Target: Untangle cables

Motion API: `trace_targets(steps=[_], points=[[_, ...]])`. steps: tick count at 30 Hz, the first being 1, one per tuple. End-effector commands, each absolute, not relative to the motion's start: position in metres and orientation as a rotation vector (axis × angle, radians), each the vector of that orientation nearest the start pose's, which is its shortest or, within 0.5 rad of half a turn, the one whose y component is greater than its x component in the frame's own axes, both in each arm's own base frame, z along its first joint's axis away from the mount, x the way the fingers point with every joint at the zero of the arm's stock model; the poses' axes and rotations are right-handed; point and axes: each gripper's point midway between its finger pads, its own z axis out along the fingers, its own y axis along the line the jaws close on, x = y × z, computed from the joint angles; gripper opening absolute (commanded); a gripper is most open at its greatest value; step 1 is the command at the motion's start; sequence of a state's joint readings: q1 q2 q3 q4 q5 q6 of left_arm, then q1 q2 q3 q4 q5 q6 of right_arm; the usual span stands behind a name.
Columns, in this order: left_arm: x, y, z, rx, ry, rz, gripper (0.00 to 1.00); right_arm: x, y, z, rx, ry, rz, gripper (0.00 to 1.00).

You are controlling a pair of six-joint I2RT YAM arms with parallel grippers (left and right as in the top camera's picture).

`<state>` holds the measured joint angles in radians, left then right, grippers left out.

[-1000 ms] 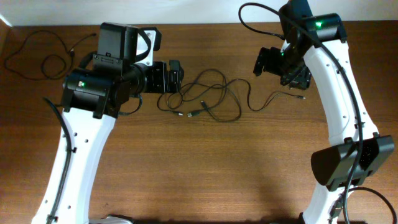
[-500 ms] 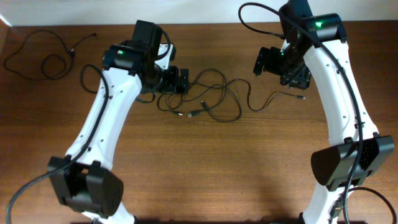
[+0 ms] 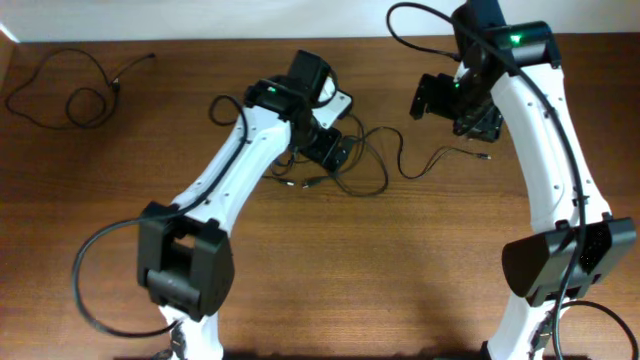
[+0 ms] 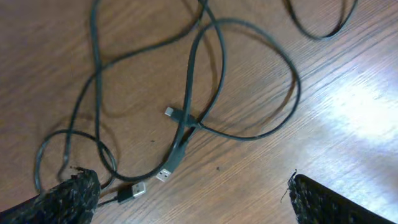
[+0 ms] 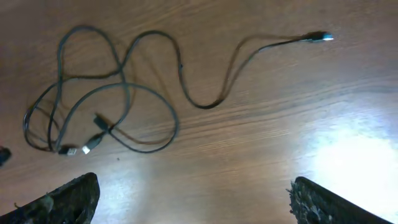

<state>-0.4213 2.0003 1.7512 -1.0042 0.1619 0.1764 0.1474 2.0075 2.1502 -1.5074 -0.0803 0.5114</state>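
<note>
The cables [image 3: 360,165] lie as a loose tangle of thin black loops on the wooden table at centre back. In the left wrist view the cables [image 4: 199,106] cross one another, and two silvery USB plugs [image 4: 163,175] lie near the lower left. My left gripper [image 3: 333,152] hovers over the tangle's left side, open [image 4: 193,208] and holding nothing. One strand runs right to a small plug [image 3: 485,155], also seen in the right wrist view as a plug [image 5: 320,38]. My right gripper [image 3: 455,112] stands open [image 5: 193,205] above that strand, with bare wood between its fingers.
A separate thin black cable [image 3: 70,90] lies coiled at the table's back left corner. The table's far edge [image 3: 200,42] meets a white wall. Both white arms reach in from the near side.
The left arm has swung right, bringing its gripper from the tangle's left edge to above the loops. The right arm and the cables have not moved.
</note>
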Motion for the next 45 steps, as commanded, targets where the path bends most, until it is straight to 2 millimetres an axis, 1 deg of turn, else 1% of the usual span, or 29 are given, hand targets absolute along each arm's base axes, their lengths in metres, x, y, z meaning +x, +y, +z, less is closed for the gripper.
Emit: trace_targets(steps=[1, 2, 4, 7, 8, 9, 11, 12, 14, 17, 19, 21, 23, 25, 26, 27, 29, 30, 31, 32, 34, 36, 38, 41, 43, 45], points=[[0.406, -0.215, 0.101, 0.930, 2.715, -0.244, 0.99, 0.409, 0.035, 0.204, 0.585, 2.934, 0.282, 0.98], [0.406, -0.218, 0.100, 0.936, 2.713, -0.245, 0.98, 0.409, 0.029, 0.204, 0.574, 2.939, 0.302, 0.98], [0.406, -0.225, 0.097, 0.954, 2.702, -0.252, 0.89, 0.404, 0.014, 0.204, 0.604, 2.950, 0.317, 0.98], [0.402, -0.239, 0.093, 1.008, 2.675, -0.256, 0.89, 0.394, -0.003, 0.203, 0.672, 2.975, 0.304, 0.98], [0.402, -0.242, 0.092, 1.022, 2.669, -0.254, 0.88, 0.393, -0.005, 0.203, 0.645, 2.984, 0.303, 0.98], [0.402, -0.244, 0.089, 1.028, 2.665, -0.248, 0.84, 0.392, -0.005, 0.202, 0.612, 2.992, 0.295, 0.98], [0.404, -0.248, 0.083, 1.036, 2.665, -0.246, 0.84, 0.392, -0.005, 0.202, 0.567, 2.999, 0.290, 0.98], [0.405, -0.248, 0.076, 1.038, 2.674, -0.241, 0.84, 0.391, -0.005, 0.202, 0.568, 3.003, 0.289, 0.98], [0.407, -0.243, 0.062, 1.040, 2.701, -0.197, 0.84, 0.390, -0.005, 0.202, 0.569, 3.006, 0.288, 0.98], [0.409, -0.235, 0.044, 1.041, 2.737, -0.117, 0.74, 0.390, -0.005, 0.202, 0.569, 3.006, 0.288, 0.98], [0.411, -0.231, 0.043, 1.038, 2.739, -0.082, 0.67, 0.390, -0.005, 0.202, 0.569, 3.006, 0.289, 0.98], [0.413, -0.232, 0.045, 1.035, 2.732, -0.082, 0.66, 0.390, -0.005, 0.202, 0.569, 3.006, 0.289, 0.98], [0.415, -0.233, 0.046, 1.031, 2.721, -0.084, 0.63, 0.390, -0.005, 0.202, 0.569, 3.006, 0.289, 0.98], [0.417, -0.234, 0.047, 1.027, 2.713, -0.081, 0.54, 0.390, -0.005, 0.202, 0.569, 3.007, 0.289, 0.98], [0.418, -0.234, 0.049, 1.025, 2.710, -0.081, 0.42, 0.389, -0.005, 0.202, 0.570, 3.008, 0.289, 0.98], [0.419, -0.235, 0.050, 1.024, 2.706, -0.082, 0.36, 0.389, -0.004, 0.202, 0.571, 3.009, 0.289, 0.98], [0.422, -0.236, 0.057, 0.984, 2.709, -0.090, 0.16, 0.389, -0.004, 0.202, 0.571, 3.009, 0.289, 0.98], [0.423, -0.237, 0.063, 0.955, 2.715, -0.095, 0.06, 0.389, -0.004, 0.202, 0.571, 3.009, 0.289, 0.98], [0.423, -0.237, 0.070, 0.937, 2.717, -0.098, 0.00, 0.389, -0.004, 0.202, 0.571, 3.009, 0.289, 0.98], [0.424, -0.238, 0.078, 0.920, 2.715, -0.103, 0.00, 0.389, -0.004, 0.202, 0.571, 3.009, 0.289, 0.98], [0.427, -0.241, 0.102, 0.906, 2.687, -0.123, 0.00, 0.389, -0.004, 0.202, 0.571, 3.011, 0.289, 0.98], [0.428, -0.246, 0.132, 0.896, 2.636, -0.165, 0.00, 0.387, -0.004, 0.202, 0.572, 3.015, 0.288, 0.98], [0.426, -0.255, 0.174, 0.889, 2.555, -0.249, 0.00, 0.387, -0.004, 0.202, 0.574, 3.018, 0.289, 0.98], [0.417, -0.268, 0.247, 0.879, 2.384, -0.393, 0.00, 0.383, -0.004, 0.202, 0.579, 3.035, 0.289, 0.98], [0.414, -0.268, 0.287, 0.812, 2.307, -0.432, 0.00, 0.381, -0.001, 0.202, 0.561, 3.043, 0.311, 0.98], [0.409, -0.265, 0.323, 0.752, 2.226, -0.460, 0.00, 0.382, 0.008, 0.204, 0.484, 3.047, 0.393, 0.98]])
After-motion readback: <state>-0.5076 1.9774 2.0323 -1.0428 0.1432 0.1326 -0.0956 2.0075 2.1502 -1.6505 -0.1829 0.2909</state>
